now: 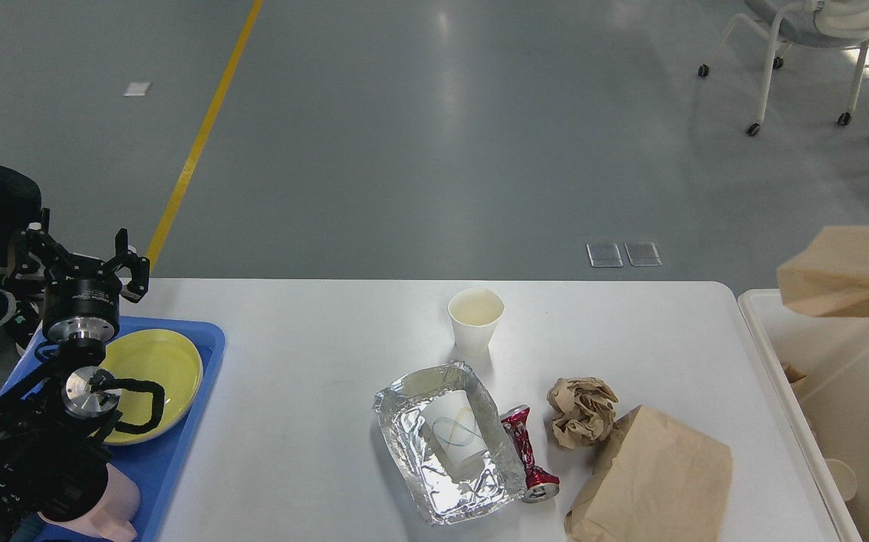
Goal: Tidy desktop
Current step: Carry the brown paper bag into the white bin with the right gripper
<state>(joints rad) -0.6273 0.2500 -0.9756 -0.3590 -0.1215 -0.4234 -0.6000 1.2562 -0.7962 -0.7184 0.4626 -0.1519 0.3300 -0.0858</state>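
Our left pincer [79, 260] hangs at the left edge of the frame, fingers apart and empty, over the blue plastic tray [186, 421] beside the large white tabletop [314, 361], which fills the lower centre. Our right pincer is out of frame. At the right edge a blurred brown paper bag [852, 271] hangs above the cream-white bin [840, 354].

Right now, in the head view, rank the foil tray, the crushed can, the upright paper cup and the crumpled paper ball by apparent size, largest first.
1. foil tray
2. paper ball
3. paper cup, near the ball in size and farther from the camera, so this pair is unsure
4. can, long but thin
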